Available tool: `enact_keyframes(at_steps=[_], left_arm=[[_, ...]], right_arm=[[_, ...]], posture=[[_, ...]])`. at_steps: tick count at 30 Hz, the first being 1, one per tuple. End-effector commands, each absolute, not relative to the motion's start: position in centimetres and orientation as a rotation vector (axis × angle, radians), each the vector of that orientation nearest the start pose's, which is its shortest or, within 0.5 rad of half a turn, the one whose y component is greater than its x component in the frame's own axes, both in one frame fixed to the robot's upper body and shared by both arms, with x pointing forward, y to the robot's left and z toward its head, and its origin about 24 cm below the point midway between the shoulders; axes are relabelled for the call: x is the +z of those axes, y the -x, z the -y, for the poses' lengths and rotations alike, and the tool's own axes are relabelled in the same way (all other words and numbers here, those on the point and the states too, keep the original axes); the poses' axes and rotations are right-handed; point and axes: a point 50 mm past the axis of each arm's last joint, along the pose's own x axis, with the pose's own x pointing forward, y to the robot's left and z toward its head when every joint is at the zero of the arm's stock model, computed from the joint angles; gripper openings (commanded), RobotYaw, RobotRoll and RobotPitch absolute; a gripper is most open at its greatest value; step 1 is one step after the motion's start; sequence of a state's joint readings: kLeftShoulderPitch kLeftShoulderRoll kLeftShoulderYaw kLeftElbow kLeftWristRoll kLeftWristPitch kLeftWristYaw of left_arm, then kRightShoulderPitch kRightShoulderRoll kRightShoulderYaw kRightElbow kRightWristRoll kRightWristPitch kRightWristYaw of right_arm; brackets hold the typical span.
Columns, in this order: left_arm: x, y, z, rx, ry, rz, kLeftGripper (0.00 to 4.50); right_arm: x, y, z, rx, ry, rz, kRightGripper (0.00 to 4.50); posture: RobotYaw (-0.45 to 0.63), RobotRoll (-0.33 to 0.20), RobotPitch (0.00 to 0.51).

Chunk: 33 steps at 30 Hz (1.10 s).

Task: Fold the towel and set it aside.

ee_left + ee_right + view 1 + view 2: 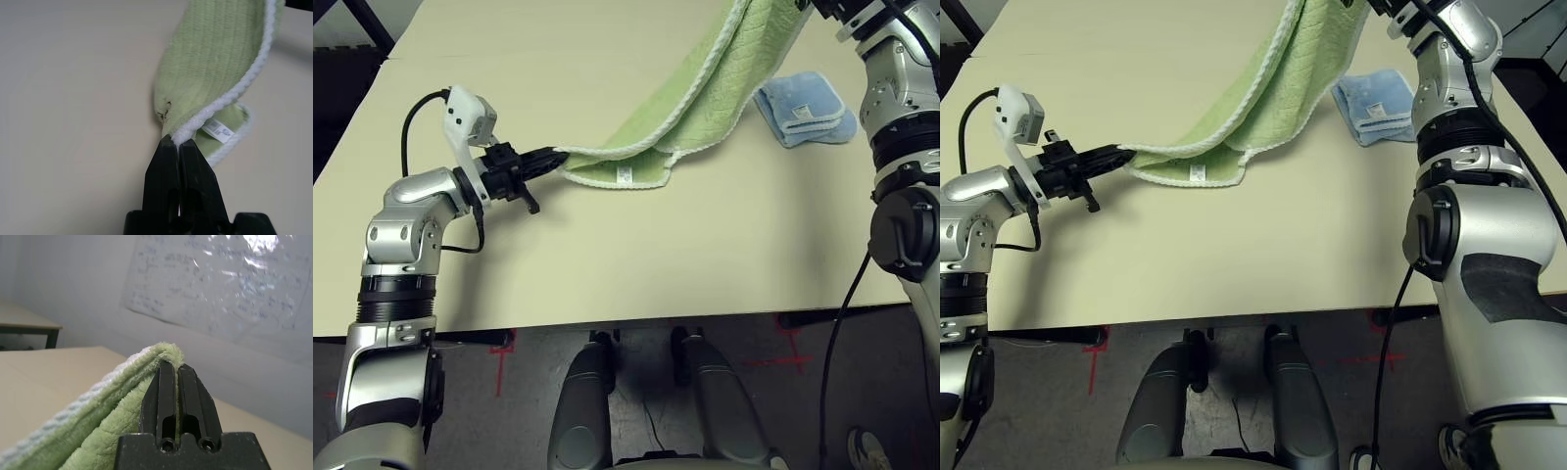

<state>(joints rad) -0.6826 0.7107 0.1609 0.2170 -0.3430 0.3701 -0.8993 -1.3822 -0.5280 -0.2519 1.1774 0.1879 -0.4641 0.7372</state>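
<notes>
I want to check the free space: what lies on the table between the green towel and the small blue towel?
Nothing: in the left eye view the green towel's edge meets the blue towel's left corner.

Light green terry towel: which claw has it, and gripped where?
Both. Left claw is shut on the light green terry towel at its white-edged corner beside the label; right claw is shut on its raised end.

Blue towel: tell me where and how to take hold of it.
Grip the blue towel at its stacked layered edge, the side facing the robot. It lies flat and folded on the table, so a pinch there catches all layers. Come from above on the robot's side; the hanging green towel crowds its left.
</notes>
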Motion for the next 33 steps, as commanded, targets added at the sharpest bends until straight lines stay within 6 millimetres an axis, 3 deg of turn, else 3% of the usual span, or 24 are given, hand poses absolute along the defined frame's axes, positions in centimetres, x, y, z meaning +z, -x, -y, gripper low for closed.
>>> enact_keyframes(at_steps=[1,6,10,15,18,24,28,33], left_arm=[[24.2,-32.6,-26.3,-0.550,-0.348,0.139,0.04],[26.1,-32.4,-27.1,-0.422,-0.381,0.186,0.04],[28.0,-32.7,-27.4,-0.342,-0.406,0.218,0.04],[31.0,-33.0,-27.2,-0.296,-0.485,0.262,0.04],[31.9,-33.2,-27.3,-0.255,-0.506,0.257,0.04],[31.7,-34.2,-28.4,-0.101,-0.435,0.230,0.04],[32.2,-35.5,-29.4,0.026,-0.422,0.278,0.04],[34.7,-37.0,-29.6,0.157,-0.429,0.395,0.04]], right_arm=[[30.9,-38.7,24.4,0.425,0.225,0.623,0.00],[27.2,-38.2,26.4,0.525,0.217,0.436,0.00],[25.8,-37.7,27.3,0.565,0.253,0.322,0.00],[28.6,-37.6,28.0,0.436,0.251,0.425,0.00],[29.0,-37.8,27.8,0.429,0.227,0.424,0.00],[28.7,-39.2,25.6,0.428,0.116,0.401,0.00],[30.3,-40.2,23.9,0.338,0.076,0.453,0.00],[33.1,-40.4,23.3,0.192,0.089,0.540,0.00]], posture=[[0.02,0.000,0.255],[0.02,0.000,0.265],[0.02,0.000,0.273],[0.02,0.000,0.295],[0.02,0.000,0.310],[0.02,0.000,0.348],[0.02,0.000,0.365],[0.05,0.000,0.380]])
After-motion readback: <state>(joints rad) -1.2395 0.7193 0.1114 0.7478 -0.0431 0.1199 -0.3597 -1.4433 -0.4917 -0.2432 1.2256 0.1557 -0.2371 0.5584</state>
